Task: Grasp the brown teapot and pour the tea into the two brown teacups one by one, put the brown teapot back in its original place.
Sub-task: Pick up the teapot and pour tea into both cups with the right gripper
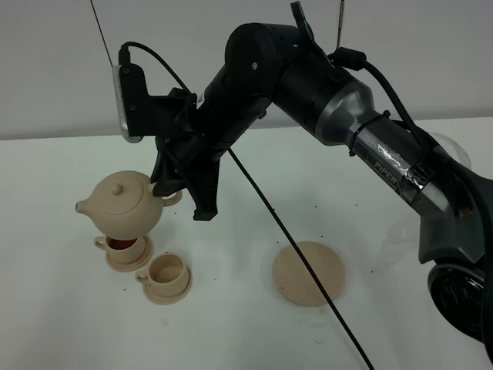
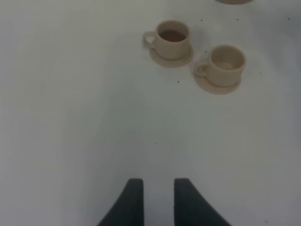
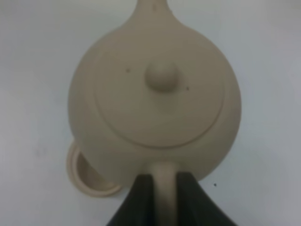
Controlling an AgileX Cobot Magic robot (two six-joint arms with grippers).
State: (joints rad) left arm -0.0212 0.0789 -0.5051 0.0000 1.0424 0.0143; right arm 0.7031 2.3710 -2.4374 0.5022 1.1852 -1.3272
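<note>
The brown teapot [image 1: 123,204] hangs in the air, roughly level, with its spout pointing left. It is right above the left teacup [image 1: 123,248], which holds dark tea. My right gripper [image 1: 171,193] reaches across and is shut on the teapot's loop handle [image 3: 162,188]. The second teacup [image 1: 166,274] stands on its saucer just to the right and looks empty. The left wrist view shows the filled cup [image 2: 171,37] and the empty cup [image 2: 227,63]. My left gripper [image 2: 157,200] is open, empty and well short of them. The wide saucer [image 1: 310,272] lies bare.
The right arm [image 1: 308,77] spans the white table [image 1: 231,331] from the right, and a black cable [image 1: 308,262] slants across the wide saucer. A cup rim [image 3: 87,176] shows beside the teapot [image 3: 155,103] in the right wrist view.
</note>
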